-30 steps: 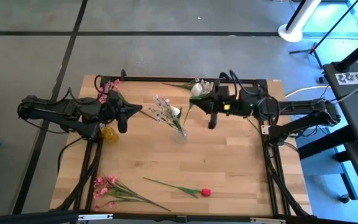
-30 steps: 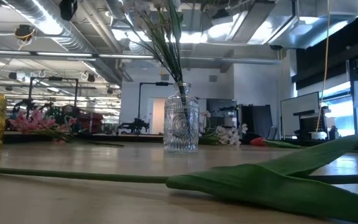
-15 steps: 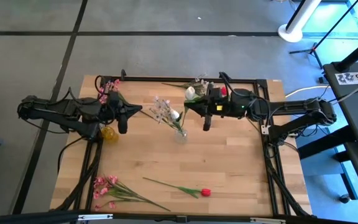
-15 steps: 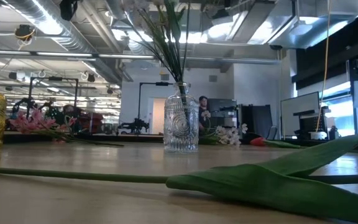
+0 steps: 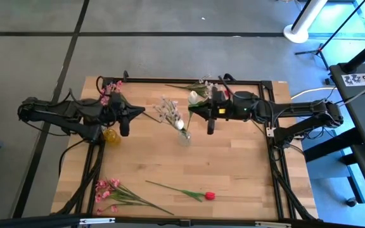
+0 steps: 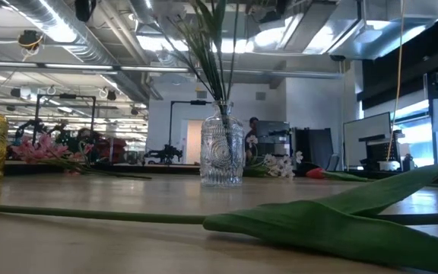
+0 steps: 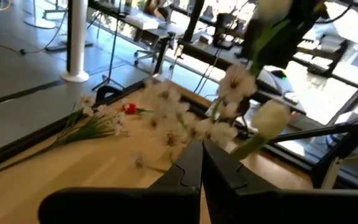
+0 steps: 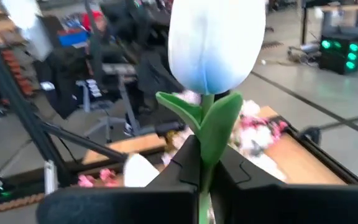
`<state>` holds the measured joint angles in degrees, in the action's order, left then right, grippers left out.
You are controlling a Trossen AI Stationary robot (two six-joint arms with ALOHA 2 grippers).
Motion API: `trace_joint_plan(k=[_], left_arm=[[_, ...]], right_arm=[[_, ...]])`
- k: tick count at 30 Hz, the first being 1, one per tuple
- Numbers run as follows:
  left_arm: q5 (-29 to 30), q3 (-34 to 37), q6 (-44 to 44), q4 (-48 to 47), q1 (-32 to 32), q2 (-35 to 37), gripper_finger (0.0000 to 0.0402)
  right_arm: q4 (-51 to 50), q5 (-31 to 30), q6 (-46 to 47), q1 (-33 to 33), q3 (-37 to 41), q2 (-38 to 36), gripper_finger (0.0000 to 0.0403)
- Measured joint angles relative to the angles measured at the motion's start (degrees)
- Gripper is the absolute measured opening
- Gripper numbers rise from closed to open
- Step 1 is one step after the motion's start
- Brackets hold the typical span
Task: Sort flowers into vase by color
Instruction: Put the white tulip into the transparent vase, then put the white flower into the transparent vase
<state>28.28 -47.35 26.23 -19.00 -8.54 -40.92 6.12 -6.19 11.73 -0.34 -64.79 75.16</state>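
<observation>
My right gripper (image 5: 198,109) is shut on a white rosebud flower (image 8: 216,43) and hovers just right of and above the clear glass vase (image 5: 184,136). White blossom sprigs (image 5: 166,111) and another white bud (image 7: 268,118) stand in that vase by their stems. My left gripper (image 5: 132,114), shut and holding nothing, waits above the yellow vase (image 5: 110,134). Pink sprays lie at the far left (image 5: 109,92) and near left (image 5: 109,190). A red rosebud stem (image 5: 209,196) lies flat near the near edge. My right gripper pinches the white rosebud's green stem (image 8: 205,163) between its two fingers, just below the leaves under the bud. The fingers come level from the table's right, across the stem. The flower is lifted clear, bud (image 5: 194,97) uppermost, and its stem slants down toward the clear vase.
More stems with white blossoms and a red bud (image 5: 198,85) lie along the far edge. A black frame (image 5: 189,80) borders the table. Bare wood shows in the middle and at the near right. A long green leaf (image 6: 333,221) lies close before the low camera.
My right gripper has moved toward the table's left, nearer the clear vase, carrying the white rosebud with it. The bud now stands closer to the white sprigs. My left arm has kept still.
</observation>
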Motion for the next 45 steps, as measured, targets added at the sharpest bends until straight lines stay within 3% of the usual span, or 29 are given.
trace_joint_plan(k=[8, 15, 19, 26, 32, 39, 42, 45], left_arm=[[-0.8, -4.5, -7.1, 0.2, 0.0, 0.0, 0.0002], [-0.8, -10.2, -9.0, -3.6, 0.0, -0.3, 0.0002], [-1.5, -13.1, -10.3, -8.8, 0.0, -0.3, 0.0002], [-2.3, -17.7, -8.8, -18.3, 0.0, -0.2, 0.0002], [-2.3, -18.5, -8.3, -20.2, 0.0, -0.2, 0.0002], [1.0, -18.5, -8.4, -20.1, 0.0, -0.2, 0.0002], [1.1, -18.5, -8.3, -20.1, 0.0, -0.4, 0.0002], [1.1, -18.5, -6.4, -20.2, 0.0, -0.7, 0.0002]], right_arm=[[-3.3, -1.3, 0.0, 0.0, 0.0, 2.2, 0.0012], [-3.5, 2.5, 0.0, 0.0, 0.0, 7.0, 0.0014], [-7.2, 3.3, 1.5, 0.0, 0.0, 7.6, 0.0049], [-30.5, 3.7, 3.0, 0.0, -10.3, 7.3, 0.0181], [-51.1, 2.9, -0.2, 0.0, -24.3, 6.9, 0.0257], [-69.8, -7.5, -3.6, -1.9, -38.8, 6.9, 0.0286], [-74.3, -11.2, -3.5, -7.4, -39.1, 6.8, 0.0287], [-73.5, -8.6, -6.8, -15.1, -34.9, 7.1, 0.0287]])
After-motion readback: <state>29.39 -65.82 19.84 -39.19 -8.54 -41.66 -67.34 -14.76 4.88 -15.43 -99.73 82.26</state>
